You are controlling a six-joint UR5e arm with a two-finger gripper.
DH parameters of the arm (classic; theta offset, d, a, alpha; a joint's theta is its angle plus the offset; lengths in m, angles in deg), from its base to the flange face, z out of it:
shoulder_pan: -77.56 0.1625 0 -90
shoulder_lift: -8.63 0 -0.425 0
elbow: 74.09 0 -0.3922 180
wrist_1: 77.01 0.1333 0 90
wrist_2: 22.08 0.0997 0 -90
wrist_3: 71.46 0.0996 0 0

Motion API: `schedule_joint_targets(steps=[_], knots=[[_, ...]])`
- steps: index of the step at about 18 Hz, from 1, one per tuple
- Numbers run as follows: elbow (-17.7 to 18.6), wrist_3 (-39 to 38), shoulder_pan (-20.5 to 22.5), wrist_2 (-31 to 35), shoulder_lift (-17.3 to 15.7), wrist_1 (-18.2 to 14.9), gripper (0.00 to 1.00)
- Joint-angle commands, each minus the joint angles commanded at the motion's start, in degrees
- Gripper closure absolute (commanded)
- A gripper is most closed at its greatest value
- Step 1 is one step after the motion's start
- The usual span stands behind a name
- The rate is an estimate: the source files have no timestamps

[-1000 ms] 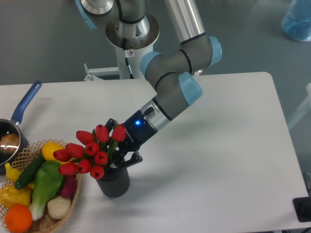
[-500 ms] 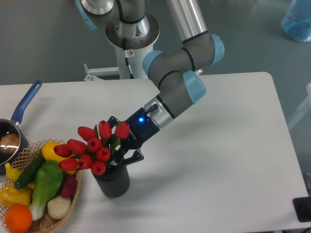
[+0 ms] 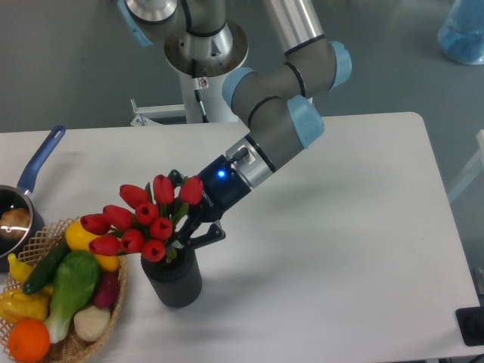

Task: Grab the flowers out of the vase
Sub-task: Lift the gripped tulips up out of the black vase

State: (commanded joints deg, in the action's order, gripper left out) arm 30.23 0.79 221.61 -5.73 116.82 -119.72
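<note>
Extraction step under way, judging by the pose. Gripper (image 3: 185, 231) fingers clamped on the flowers (image 3: 140, 219) at the stems, just above the vase (image 3: 174, 281) mouth; stem ends still hidden inside. Next: lift straight up, clearing the rim without tipping the vase.

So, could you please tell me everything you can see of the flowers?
The flowers are a bunch of roughly nine red tulip buds on green stems, artificial-looking and spreading wider than the vase. The bunch leans left, its heads overhanging the wicker basket. Its stems run down into the vase's mouth. The gripper sits right behind the stems with its fingers around them, though the buds hide the actual contact.
</note>
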Motion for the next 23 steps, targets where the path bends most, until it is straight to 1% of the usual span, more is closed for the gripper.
schedule_joint_targets(steps=[6, 8, 15, 19, 23], knots=[[0.0, -1.05, -0.09, -0.44, -1.76, 0.0, 0.5], [-0.09, -1.23, 0.0, -1.75, -2.2, 0.0, 0.5], [-0.18, -5.01, 0.52, -2.02, -5.71, 0.0, 0.52], [-0.35, -5.97, 0.79, -3.86, -6.59, -0.09, 0.52], [-0.88, -6.68, 1.05, -4.13, -7.21, -0.09, 0.52]])
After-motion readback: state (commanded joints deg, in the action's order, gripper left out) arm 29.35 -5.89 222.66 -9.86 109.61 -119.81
